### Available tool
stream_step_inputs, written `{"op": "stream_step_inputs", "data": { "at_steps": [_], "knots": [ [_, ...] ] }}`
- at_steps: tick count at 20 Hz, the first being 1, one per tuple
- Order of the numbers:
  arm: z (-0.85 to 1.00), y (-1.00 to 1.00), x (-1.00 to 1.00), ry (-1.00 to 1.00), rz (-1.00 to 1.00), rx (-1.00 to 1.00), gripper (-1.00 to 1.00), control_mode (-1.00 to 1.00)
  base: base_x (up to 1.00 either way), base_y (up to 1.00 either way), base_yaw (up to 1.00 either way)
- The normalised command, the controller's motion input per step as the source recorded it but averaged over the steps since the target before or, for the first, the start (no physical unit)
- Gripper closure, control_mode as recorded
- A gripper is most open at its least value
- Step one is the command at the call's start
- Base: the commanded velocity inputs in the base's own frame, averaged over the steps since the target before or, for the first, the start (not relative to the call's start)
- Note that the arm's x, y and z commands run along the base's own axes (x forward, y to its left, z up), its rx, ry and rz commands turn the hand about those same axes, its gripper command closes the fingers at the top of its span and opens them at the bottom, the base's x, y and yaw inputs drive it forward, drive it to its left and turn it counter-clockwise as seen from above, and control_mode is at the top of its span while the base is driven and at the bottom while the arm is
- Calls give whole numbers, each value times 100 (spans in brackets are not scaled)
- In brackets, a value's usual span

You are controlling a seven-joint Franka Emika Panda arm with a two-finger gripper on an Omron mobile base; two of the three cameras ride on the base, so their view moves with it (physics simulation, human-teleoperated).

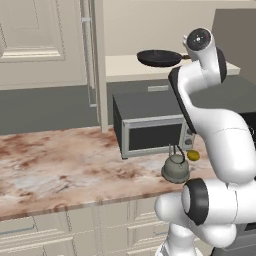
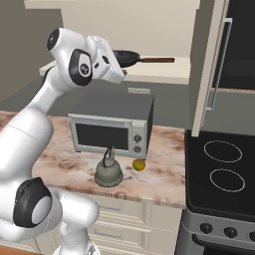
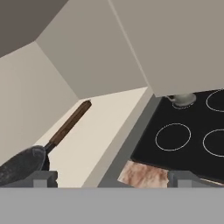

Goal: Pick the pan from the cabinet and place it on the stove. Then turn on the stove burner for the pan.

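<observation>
Pan point(image 2: 125, 58) lies on cabinet point(image 2: 164, 69) shelf, doors open; claw point(image 3: 111, 177) spread wide, empty, beside pan.

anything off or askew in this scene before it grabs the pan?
Nothing stands out. The pan lies flat on the cabinet shelf, the kettle stands upright on the counter by the microwave, and a pale jug or kettle stands on the stove. No spills or damage.

Cabinet point(image 2: 164, 69) shelf right of the pan point(image 2: 127, 58) is free; microwave point(image 2: 112, 122) blocks access from below.
</observation>
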Motion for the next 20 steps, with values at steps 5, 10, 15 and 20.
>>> {"op": "stream_step_inputs", "data": {
  "at_steps": [5,10,15,20],
  "knots": [
    [0,0,7,0,0,0,-100,-100,0,0,0],
    [0,0,9,0,0,0,-100,-100,0,0,0],
    [0,-2,13,0,0,0,-100,-100,0,0,0],
    [0,-15,23,0,0,0,-100,-100,0,0,0]
  ]
}}
